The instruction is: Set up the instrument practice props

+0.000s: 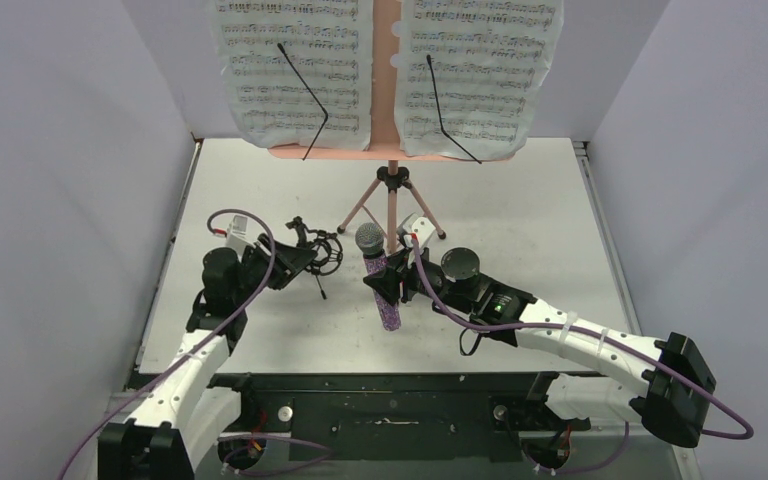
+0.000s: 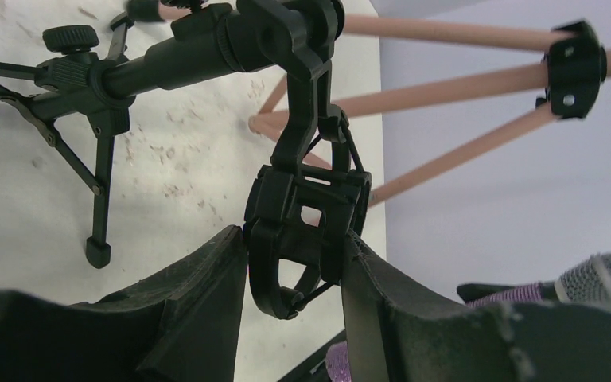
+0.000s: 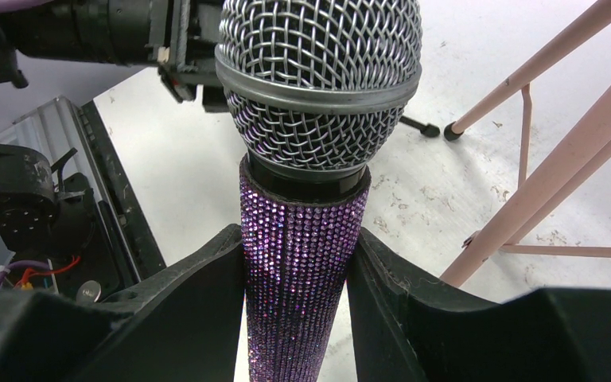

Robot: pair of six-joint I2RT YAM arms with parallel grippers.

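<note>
On the left rises a plain lavender-grey wall (image 1: 60,180), meeting the table (image 1: 520,220) along its left edge. The tabletop is white and matt. The wrist views show it scuffed with small brownish marks.

Over the left half of the table, the left gripper (image 2: 294,263) is clamped on the round clip of the small black mic holder (image 2: 302,215), one dark finger pressed to each side of it. The holder's stem runs back to its spread tripod legs, with one foot tip down near the table.

Behind the centre stands the pink music stand (image 1: 387,60), its three legs splayed on the surface near a pale back wall (image 1: 175,60). Two sheet-music pages (image 1: 295,70) lie side by side on its desk, each crossed by a thin black wire arm.

Just in front of the stand's legs, the right gripper (image 3: 298,270) grips the purple glitter microphone (image 3: 318,79) on its body below the grey mesh head. The head points toward the stand and lies just beside the mic holder, apart from it.

A black rail (image 1: 400,410) runs along the near edge between the arm bases. On the right, a second lavender-grey wall (image 1: 710,180) closes the space.
</note>
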